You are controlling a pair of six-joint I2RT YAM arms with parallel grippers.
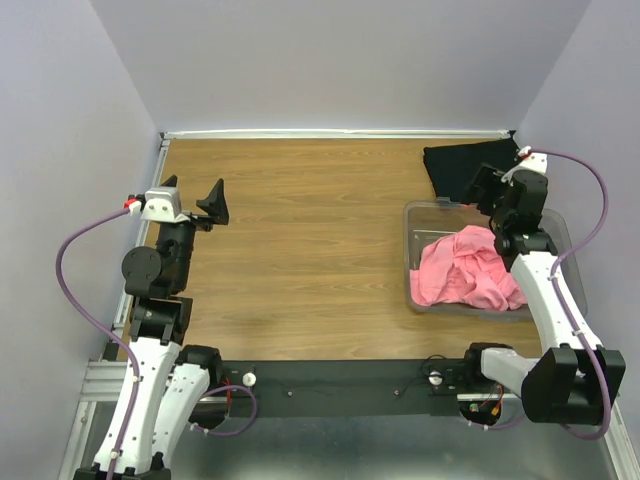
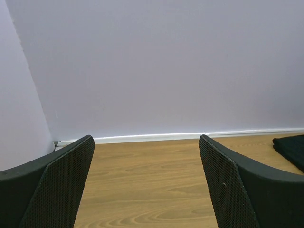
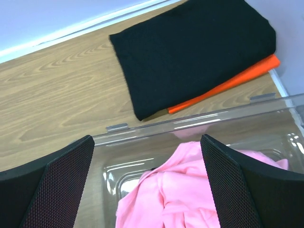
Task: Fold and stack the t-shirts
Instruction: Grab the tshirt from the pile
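Observation:
A crumpled pink t-shirt (image 1: 466,268) (image 3: 190,194) lies inside the clear plastic bin (image 1: 412,262) (image 3: 142,130) at the right. Behind the bin a folded black t-shirt (image 1: 457,168) (image 3: 190,50) rests on a folded orange one (image 3: 237,80). My right gripper (image 1: 498,187) (image 3: 147,190) hangs open above the bin's far part, the pink cloth below and between its fingers, nothing held. At the left side of the table my left gripper (image 1: 193,200) (image 2: 146,185) is open and empty over bare wood, facing the back wall.
The wooden table (image 1: 300,250) is walled on three sides by lilac panels (image 1: 340,60). A black rail (image 1: 340,378) with the arm bases runs along the near edge. The bin's far rim (image 3: 199,121) stands between the pink shirt and the folded stack.

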